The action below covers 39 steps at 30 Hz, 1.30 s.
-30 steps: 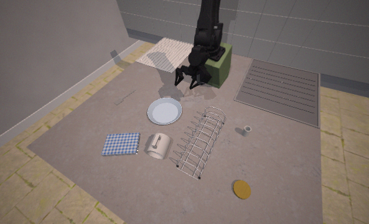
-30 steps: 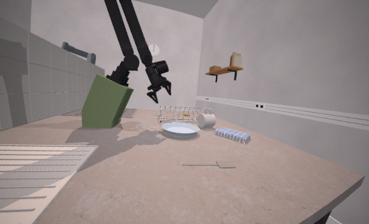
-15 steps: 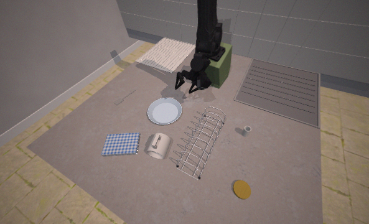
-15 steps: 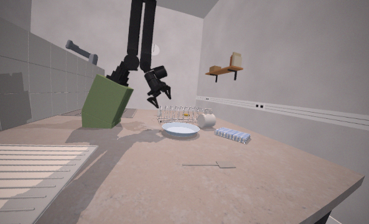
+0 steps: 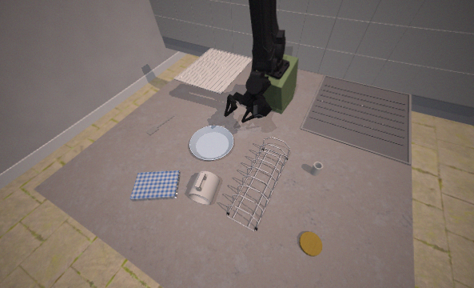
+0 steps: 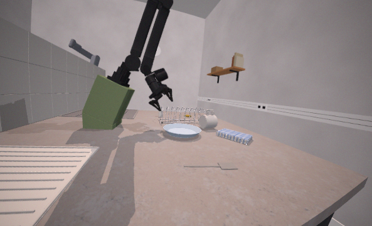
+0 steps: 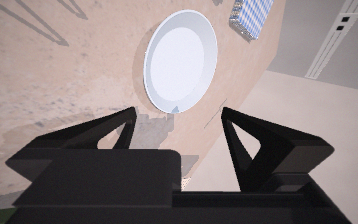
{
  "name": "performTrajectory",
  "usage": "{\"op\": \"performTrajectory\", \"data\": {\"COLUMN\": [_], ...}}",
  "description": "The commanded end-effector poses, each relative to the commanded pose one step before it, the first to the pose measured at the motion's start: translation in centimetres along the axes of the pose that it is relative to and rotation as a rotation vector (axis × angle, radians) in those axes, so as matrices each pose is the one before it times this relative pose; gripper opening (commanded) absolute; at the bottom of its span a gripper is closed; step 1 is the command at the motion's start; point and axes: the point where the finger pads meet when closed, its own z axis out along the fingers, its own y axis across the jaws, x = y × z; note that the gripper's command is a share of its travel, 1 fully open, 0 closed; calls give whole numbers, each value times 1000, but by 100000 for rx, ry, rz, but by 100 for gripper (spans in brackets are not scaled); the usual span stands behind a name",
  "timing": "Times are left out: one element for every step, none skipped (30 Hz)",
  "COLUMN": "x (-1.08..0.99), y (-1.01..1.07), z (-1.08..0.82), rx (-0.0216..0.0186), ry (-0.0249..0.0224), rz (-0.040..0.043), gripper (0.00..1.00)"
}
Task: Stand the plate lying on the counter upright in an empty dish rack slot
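Hovering above desk point(image 5: 101, 224), gripper point(image 5: 238, 110) had fingers spread, empty. White plate point(image 5: 211, 142) lay flat, frame centre; wire dish rack point(image 5: 277, 143) unfilled. Grasp, lift, slotting all remained.

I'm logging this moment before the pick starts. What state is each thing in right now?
Gripper: open, holding nothing, above the counter near the plate.
Plate: lying flat on the counter, untouched.
Dish rack: standing on the counter, all slots empty.
Mug: tipped on its side.
Small cup: upright.
Checked cloth: folded, lying flat.
Yellow disc: lying flat.
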Motion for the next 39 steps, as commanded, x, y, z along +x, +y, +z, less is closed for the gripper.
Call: {"op": "performTrajectory", "data": {"x": [154,20,20,19,19,18,18,17,16,15,0,0,14,13,12,11,10,8,7,6,5,4,3,3,2,1,1,0,0,0,0,0,0,0,0,0,0,0,0], "y": [882,56,53,50,47,44,42,39,36,33,0,0,30,27,25,22,19,17,15,12,10,8,7,5,4,3,2,0,0,1,0,0,0,0,0,0,0,0,0], "z": [189,37,34,31,29,26,24,21,19,17,0,0,15,14,12,11,9,8,7,6,5,4,3,2,2,1,1,0,0,0,0,0,0,0,0,0,0,0,0], "rx": [1176,172,163,153,144,135,126,117,108,99,0,0,91,82,74,66,58,51,44,37,31,25,20,15,11,8,5,0,0,2,1,0,0,0,0,0,0,0,0], "ry": [-851,31,29,28,26,24,23,21,20,18,0,0,17,15,14,12,11,9,8,7,6,5,4,3,2,1,1,0,0,0,0,0,0,0,0,0,0,0,0], "rz": [-2480,-34,-32,-30,-28,-26,-24,-22,-20,-19,0,0,-17,-15,-14,-12,-11,-9,-8,-7,-6,-5,-4,-3,-2,-1,-1,0,0,0,0,0,0,0,0,0,0,0,0], "gripper": [100,100,100,100,100,100,100,100,100,100,100,100,100,100,100,100,100,100,100,100,100,100,100,100,100,100,100,100,100,100,100,100,26,26,26,26,26,26,26]}}
